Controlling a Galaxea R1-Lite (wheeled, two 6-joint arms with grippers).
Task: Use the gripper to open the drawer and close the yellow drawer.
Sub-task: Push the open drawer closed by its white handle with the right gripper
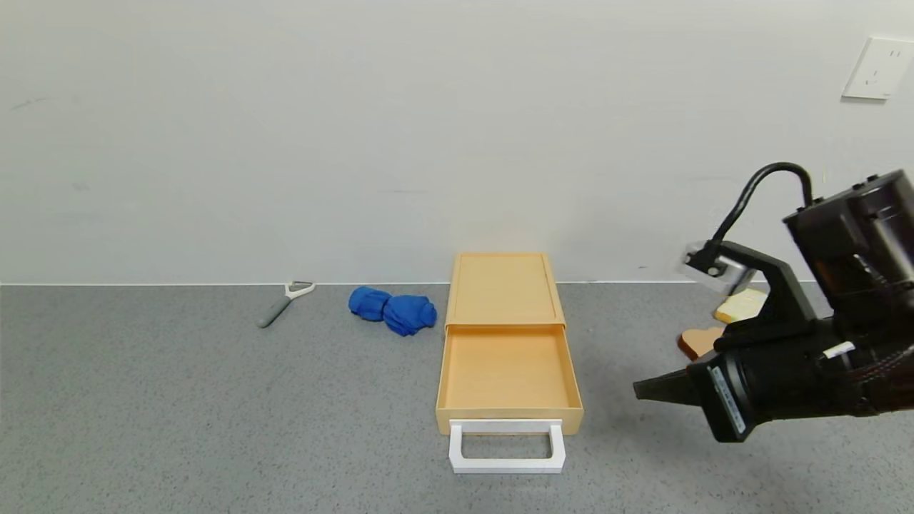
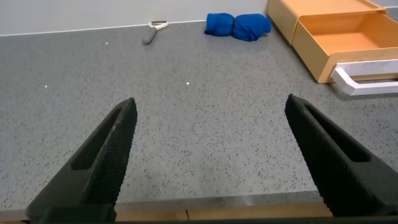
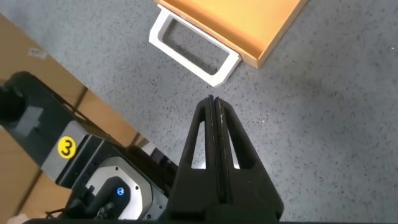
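Note:
The pale yellow drawer box point(image 1: 504, 289) sits at the table's middle against the wall. Its drawer point(image 1: 507, 371) is pulled out and empty, with the white loop handle point(image 1: 506, 447) at the front. It also shows in the left wrist view point(image 2: 348, 37) and the handle in the right wrist view point(image 3: 194, 45). My right gripper point(image 1: 638, 390) is shut and empty, hovering right of the drawer's front, tips pointing toward it; in its own view the tips point(image 3: 212, 99) are a short way from the handle. My left gripper point(image 2: 210, 109) is open over bare table left of the drawer.
A blue cloth point(image 1: 393, 310) lies just left of the drawer box, a peeler point(image 1: 284, 301) farther left. Bread slices point(image 1: 700, 341) lie behind my right arm. A wall socket point(image 1: 877, 68) is at upper right. The table's front edge point(image 2: 205, 208) is close under the left gripper.

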